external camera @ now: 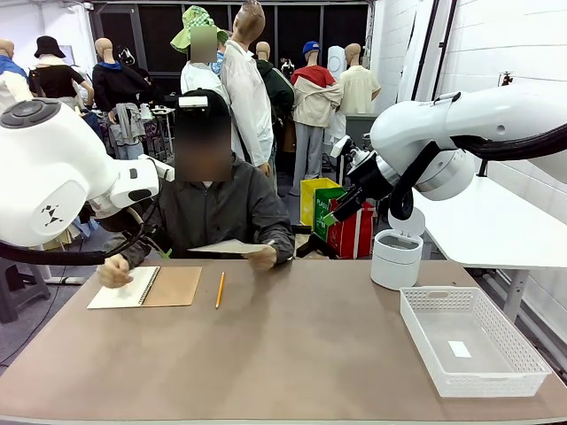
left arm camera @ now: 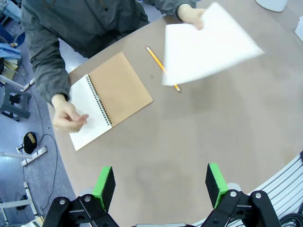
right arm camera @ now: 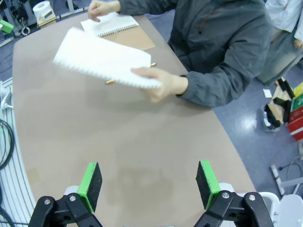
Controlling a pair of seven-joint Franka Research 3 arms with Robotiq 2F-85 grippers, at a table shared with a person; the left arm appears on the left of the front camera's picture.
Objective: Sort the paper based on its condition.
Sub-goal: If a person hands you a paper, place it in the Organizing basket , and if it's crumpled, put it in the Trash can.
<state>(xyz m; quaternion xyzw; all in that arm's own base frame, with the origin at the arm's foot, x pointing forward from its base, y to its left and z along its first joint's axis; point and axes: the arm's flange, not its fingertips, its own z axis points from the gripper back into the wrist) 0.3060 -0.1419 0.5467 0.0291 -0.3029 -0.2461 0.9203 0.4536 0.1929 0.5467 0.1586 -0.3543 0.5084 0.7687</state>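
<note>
While held aloft, smooth flat paper (right arm camera: 102, 64) shows a perforated edge.

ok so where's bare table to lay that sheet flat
The widest bare stretch of tabletop runs from the pencil across to the white basket, and all along the near edge. It is crowded at the far left: open spiral notebook, the person's hand. The sheet is still held above the table.

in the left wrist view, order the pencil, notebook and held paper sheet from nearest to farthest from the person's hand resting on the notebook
1. notebook: directly under the resting hand, lying open on the table.
2. pencil: on the table just past the notebook's tan cover.
3. paper sheet: farthest, held up above the table in the person's other hand.
</note>
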